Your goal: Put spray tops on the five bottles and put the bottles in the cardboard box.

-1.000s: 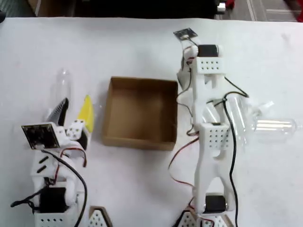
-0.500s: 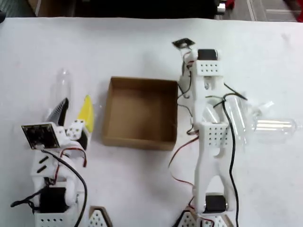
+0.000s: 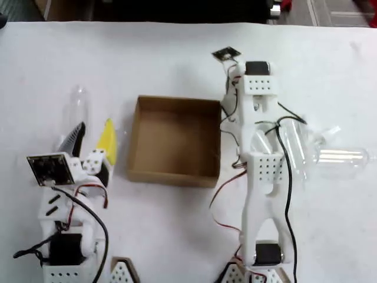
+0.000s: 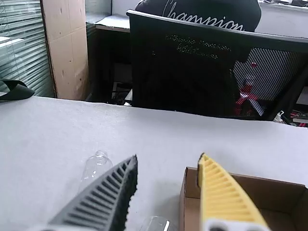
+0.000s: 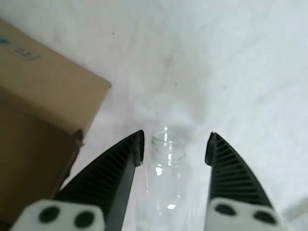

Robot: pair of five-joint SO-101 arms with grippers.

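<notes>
A cardboard box (image 3: pixel 174 141) sits open at the middle of the table (image 3: pixel 147 53). At its 9 o'clock the left gripper (image 3: pixel 94 123) is spread and holds nothing. A clear bottle (image 3: pixel 76 105) lies just beyond it, at 10 o'clock. By the box's 2 o'clock corner, the right gripper (image 5: pixel 175 136) is spread around a second bottle (image 5: pixel 168 156), close to the box wall. More bottles (image 3: pixel 339 157) lie at 3 o'clock. White table runs from the box's far rim to the far edge.

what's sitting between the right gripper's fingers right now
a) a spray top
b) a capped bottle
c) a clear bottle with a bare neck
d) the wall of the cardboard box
C: the right wrist view shows a clear bottle with no spray top on its neck, between the spread fingers of the right gripper, beside the cardboard box.
</notes>
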